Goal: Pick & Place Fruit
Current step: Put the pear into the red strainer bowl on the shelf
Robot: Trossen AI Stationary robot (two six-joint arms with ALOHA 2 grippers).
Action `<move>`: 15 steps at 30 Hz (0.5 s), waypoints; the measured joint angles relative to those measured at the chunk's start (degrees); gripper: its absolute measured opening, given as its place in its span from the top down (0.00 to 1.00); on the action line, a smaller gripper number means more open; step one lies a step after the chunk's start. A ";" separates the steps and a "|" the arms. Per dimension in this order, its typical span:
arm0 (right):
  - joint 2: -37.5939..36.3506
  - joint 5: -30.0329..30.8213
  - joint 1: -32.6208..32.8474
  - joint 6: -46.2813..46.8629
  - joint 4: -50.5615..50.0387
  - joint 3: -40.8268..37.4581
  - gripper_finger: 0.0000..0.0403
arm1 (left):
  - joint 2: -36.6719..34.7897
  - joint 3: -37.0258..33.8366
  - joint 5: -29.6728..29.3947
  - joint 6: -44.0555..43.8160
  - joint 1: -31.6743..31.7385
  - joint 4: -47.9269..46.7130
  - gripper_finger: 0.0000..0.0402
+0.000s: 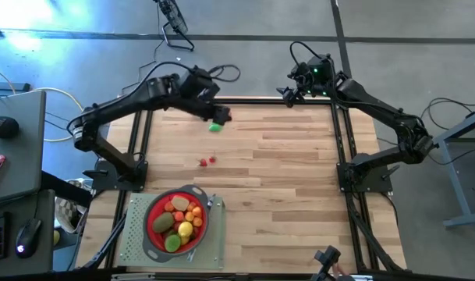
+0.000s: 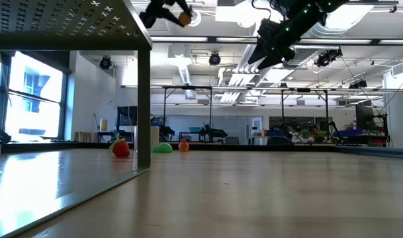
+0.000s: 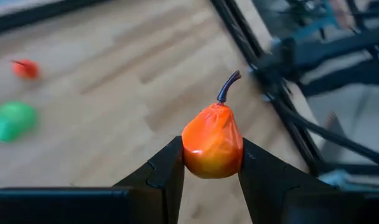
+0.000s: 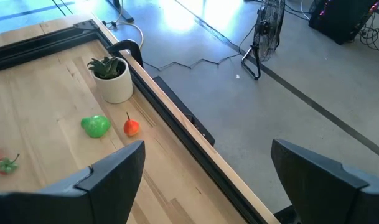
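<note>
Pale plank table (image 1: 299,179) edged by a black frame. Holds a green toy fruit (image 1: 214,126) just below the left gripper (image 1: 221,117), touching nothing. Shows, in the right wrist view, a small orange fruit with a stem (image 4: 132,127) just beside that green one, and a little potted plant in a white pot (image 4: 112,78) near both, by the table's edge. Carries two small red fruits (image 1: 207,161) close together, farther from that gripper. Bears a grey-green perforated stand (image 1: 136,234) well apart from it, at a table corner.

Orange-red pear (image 3: 212,144) (dark stem), green fruit (image 3: 14,121), red strainer (image 1: 154,208).
</note>
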 joint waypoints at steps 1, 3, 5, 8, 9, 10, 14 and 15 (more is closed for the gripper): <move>0.00 0.00 -0.02 -0.08 0.00 -0.01 0.15 | 0.00 0.57 0.80 -0.28 -0.92 -0.53 0.68; 0.00 0.00 -0.01 -0.95 0.00 -0.01 0.15 | 0.00 1.43 2.30 -1.25 -3.48 -0.86 0.68; 0.00 0.00 -0.02 -2.02 0.00 0.00 0.15 | 0.00 2.10 2.81 -3.87 -6.40 -1.44 0.68; 0.00 0.00 0.00 -2.59 0.00 0.00 0.15 | 0.00 2.46 2.76 -10.67 -10.81 -1.70 0.68; 0.00 0.00 -0.02 -2.57 0.00 0.00 0.15 | 0.00 2.46 2.72 -13.24 -12.33 -1.76 0.68; 0.00 0.00 -0.02 -2.57 0.00 -0.02 0.15 | 0.00 2.46 2.68 -15.58 -13.82 -1.83 0.68; 0.00 0.00 -0.02 -2.49 0.00 0.00 0.15 | 0.00 2.46 2.62 -23.68 -20.57 -1.76 0.68; 0.00 0.00 -0.02 -2.38 0.00 -0.02 0.15 | 0.00 2.46 2.63 -25.74 -22.42 -1.76 0.68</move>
